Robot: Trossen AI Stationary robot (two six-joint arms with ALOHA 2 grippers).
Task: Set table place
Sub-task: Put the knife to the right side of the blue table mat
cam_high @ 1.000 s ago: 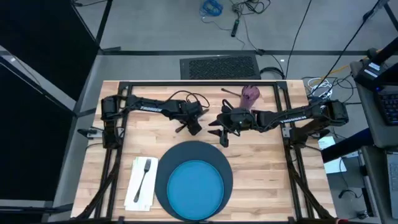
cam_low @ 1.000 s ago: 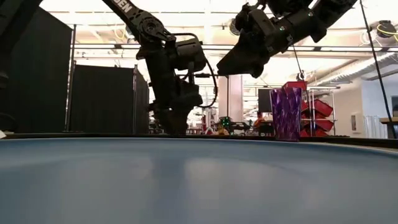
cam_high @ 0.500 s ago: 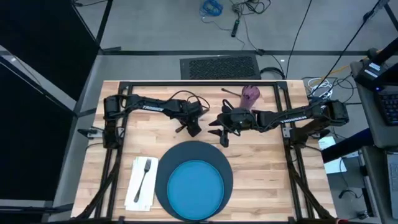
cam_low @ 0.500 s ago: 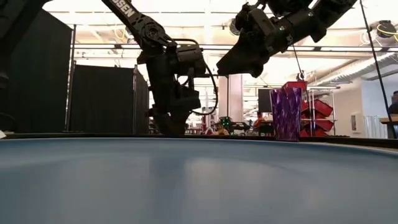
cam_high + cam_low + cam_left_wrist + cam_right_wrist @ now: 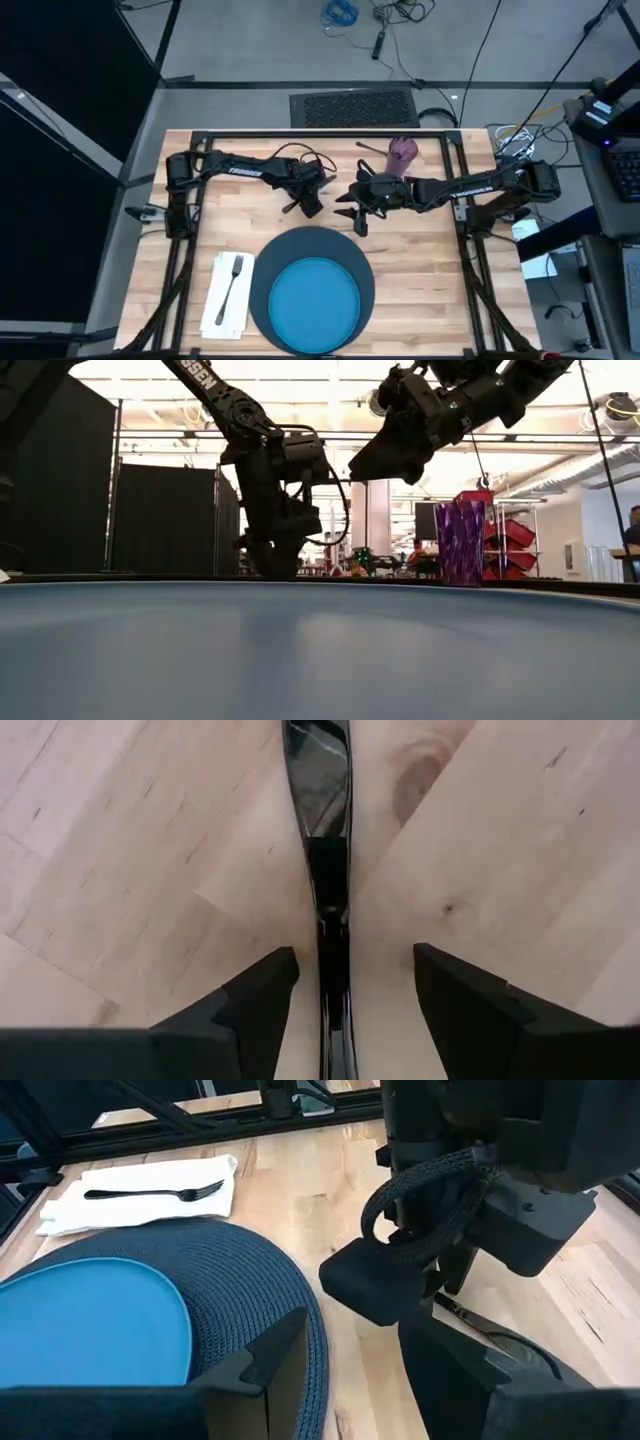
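A dark shiny metal knife (image 5: 330, 930) lies flat on the wooden table (image 5: 420, 250); its handle runs between the fingers of my open left gripper (image 5: 350, 960), which stand on either side of it without visibly touching it. That gripper (image 5: 312, 208) is low over the table's middle. My right gripper (image 5: 357, 222) hangs open just to its right, raised off the table (image 5: 365, 470). At the near edge, the blue plate (image 5: 315, 300) sits on the navy round mat (image 5: 360, 268). A fork (image 5: 232, 285) rests on the white napkin (image 5: 222, 300) to the mat's left. The purple cup (image 5: 403, 152) stands at the far side.
A thin utensil (image 5: 375, 147) lies just left of the cup near the far edge. Black frame rails (image 5: 320, 133) run along the table's far, left and right sides. Bare wood lies to the mat's right (image 5: 430, 290).
My left gripper has barely moved, staying low over the knife. My right gripper has kept still.
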